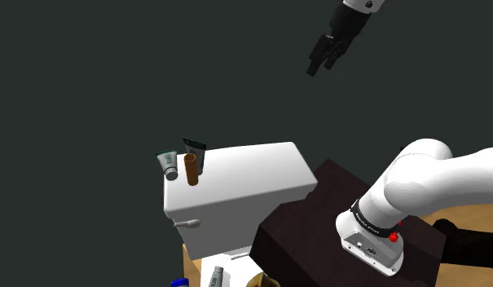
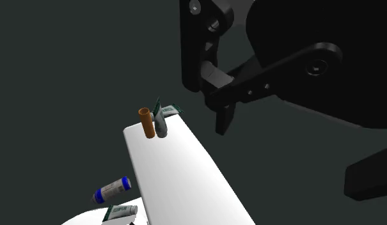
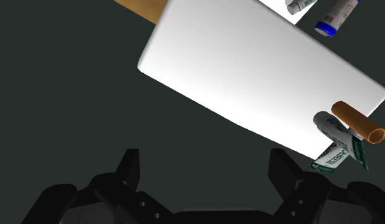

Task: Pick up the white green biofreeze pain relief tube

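Counted are three white-and-green squeeze tubes (image 1: 168,164), one brown cylindrical tube (image 1: 191,167), one white blue-capped tube (image 2: 112,189) and one white toilet tank (image 1: 244,183).

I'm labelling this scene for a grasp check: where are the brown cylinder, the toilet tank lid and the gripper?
brown cylinder (image 1: 191,169), shoulder view, middle of its side.
toilet tank lid (image 1: 246,175), shoulder view, bare top surface.
gripper (image 3: 205,159), wrist view, midway between its open fingers.
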